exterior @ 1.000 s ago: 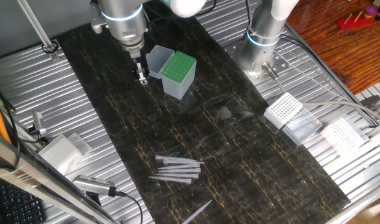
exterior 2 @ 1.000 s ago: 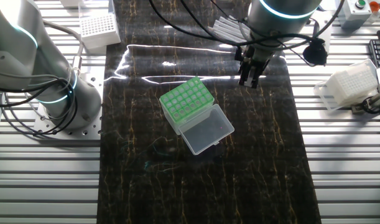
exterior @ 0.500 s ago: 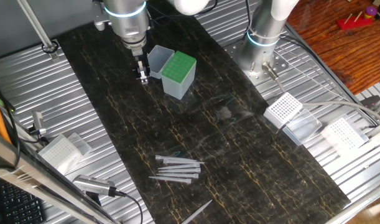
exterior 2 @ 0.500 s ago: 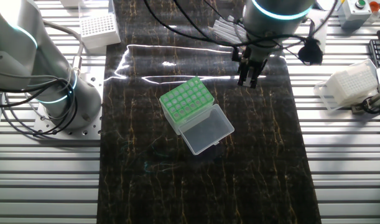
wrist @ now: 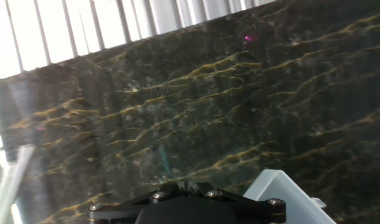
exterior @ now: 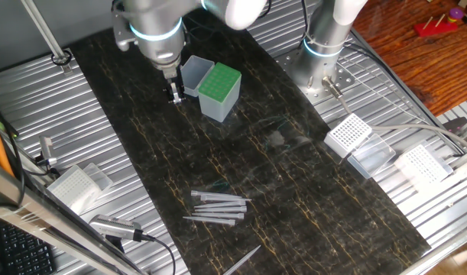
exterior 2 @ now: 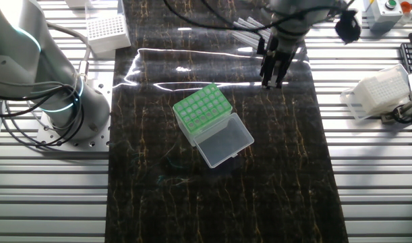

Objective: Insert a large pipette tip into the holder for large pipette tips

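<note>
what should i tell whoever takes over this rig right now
Gripper: nothing seen in it, fingers close together, hanging above the dark mat just beside the holder's open lid; whether it is fully shut cannot be told.
Holder for large pipette tips: upright on the mat, clear lid folded open, green top exposed; the visible holes look empty.
Large pipette tips: loose bunch lying flat on the mat at the far end from the holder, one more near the mat's edge.
Done: no tip picked up or inserted.
Left: travel to the bunch, grasp one tip, carry it back and insert it into a green hole.

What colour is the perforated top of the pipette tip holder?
Bright green top, clearest in the other fixed view.
</note>
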Robot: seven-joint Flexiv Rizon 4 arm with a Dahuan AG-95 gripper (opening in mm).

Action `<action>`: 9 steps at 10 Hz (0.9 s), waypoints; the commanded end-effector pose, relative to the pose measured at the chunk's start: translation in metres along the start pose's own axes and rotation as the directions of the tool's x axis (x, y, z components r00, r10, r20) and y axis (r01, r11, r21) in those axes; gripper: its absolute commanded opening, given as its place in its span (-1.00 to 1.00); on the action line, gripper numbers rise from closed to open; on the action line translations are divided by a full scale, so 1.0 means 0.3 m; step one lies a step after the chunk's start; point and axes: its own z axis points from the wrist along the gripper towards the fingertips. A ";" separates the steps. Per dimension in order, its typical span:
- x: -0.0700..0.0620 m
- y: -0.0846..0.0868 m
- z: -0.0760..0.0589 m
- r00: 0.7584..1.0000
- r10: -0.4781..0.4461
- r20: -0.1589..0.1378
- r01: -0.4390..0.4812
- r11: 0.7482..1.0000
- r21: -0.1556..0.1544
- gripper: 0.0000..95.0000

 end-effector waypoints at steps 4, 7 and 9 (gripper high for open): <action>0.002 -0.005 -0.036 1.000 0.020 -0.019 -0.021 0.997 -0.079 -1.00; -0.009 0.016 -0.069 0.999 0.041 -0.020 -0.043 0.996 -0.085 -1.00; -0.010 0.017 -0.069 0.999 0.042 -0.021 -0.044 0.995 -0.092 -1.00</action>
